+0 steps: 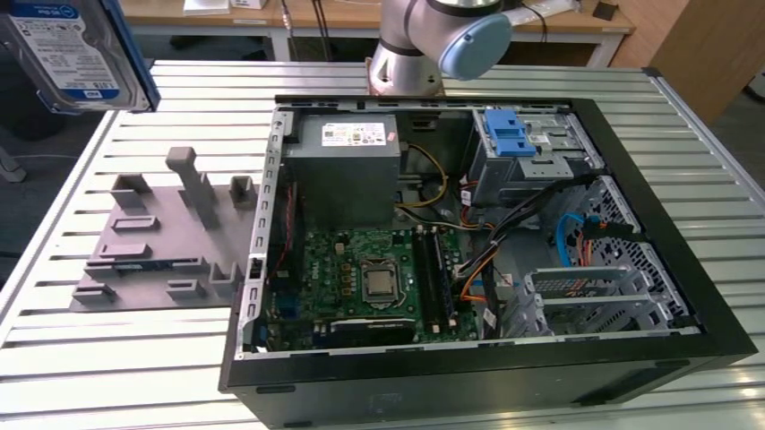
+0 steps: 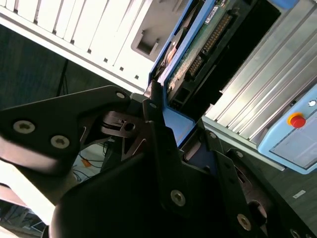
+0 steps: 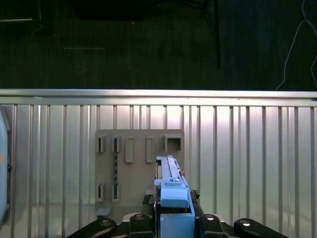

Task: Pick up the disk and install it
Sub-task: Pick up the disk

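The disk [image 1: 70, 49], a silver hard drive with a white-and-blue label and a blue bracket, hangs in the air at the exterior view's upper left, above the slatted table. In the first wrist view I see the disk [image 3: 171, 186] edge-on, rising from my gripper [image 3: 171, 220], which is shut on it over the grey fixture plate [image 3: 138, 168]. In the second wrist view the black fingers [image 2: 154, 116] clamp the blue bracket of the disk [image 2: 198, 54], whose green circuit board and connector show.
An open computer case [image 1: 669, 358] lies on the slatted metal table [image 1: 72, 358], holding a grey power supply box [image 1: 347, 170], a motherboard [image 1: 371, 278] and a silver drive cage with a blue latch [image 1: 511, 139]. The grey fixture [image 1: 156, 242] sits beside the case. The arm's base [image 1: 413, 54] stands behind it.
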Controlling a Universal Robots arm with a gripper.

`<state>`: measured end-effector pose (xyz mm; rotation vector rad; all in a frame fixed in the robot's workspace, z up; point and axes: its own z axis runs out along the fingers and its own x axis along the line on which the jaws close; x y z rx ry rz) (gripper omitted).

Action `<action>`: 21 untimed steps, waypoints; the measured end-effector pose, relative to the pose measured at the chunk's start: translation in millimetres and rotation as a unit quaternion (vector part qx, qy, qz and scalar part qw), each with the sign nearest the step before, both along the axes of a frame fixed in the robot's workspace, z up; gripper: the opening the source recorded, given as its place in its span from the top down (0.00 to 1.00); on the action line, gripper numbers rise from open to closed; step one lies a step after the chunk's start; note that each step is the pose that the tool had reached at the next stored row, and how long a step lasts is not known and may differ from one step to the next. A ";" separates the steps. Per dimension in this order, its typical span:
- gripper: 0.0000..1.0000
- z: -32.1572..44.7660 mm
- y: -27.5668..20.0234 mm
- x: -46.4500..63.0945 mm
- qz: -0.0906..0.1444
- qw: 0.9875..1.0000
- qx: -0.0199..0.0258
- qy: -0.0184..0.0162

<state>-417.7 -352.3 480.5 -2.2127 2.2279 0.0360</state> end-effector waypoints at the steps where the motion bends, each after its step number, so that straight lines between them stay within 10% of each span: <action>1: 0.63 -0.1 -1.1 0.5 0.000 1.000 0.000 0.000; 21: 0.63 -0.1 -11.2 21.3 -0.002 1.000 0.000 0.004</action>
